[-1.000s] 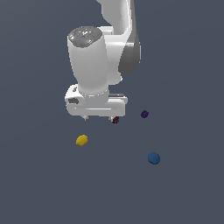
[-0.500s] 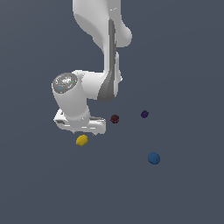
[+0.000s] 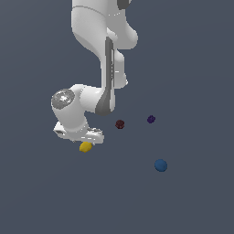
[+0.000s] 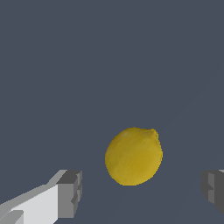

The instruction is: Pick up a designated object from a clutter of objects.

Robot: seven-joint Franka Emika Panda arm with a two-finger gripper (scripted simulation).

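My pincer [image 4: 142, 192] stood open astride the lemon [image 4: 133, 156], approach in hand; next, a lower descent, then closure.

The lemon [image 3: 85, 146] lies just beneath the pincer [image 3: 82, 137], between its fingers [image 4: 69, 193].

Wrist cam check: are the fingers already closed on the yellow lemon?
No: in the wrist view the fingers stand wide apart with clear gaps on both sides of the yellow lemon.
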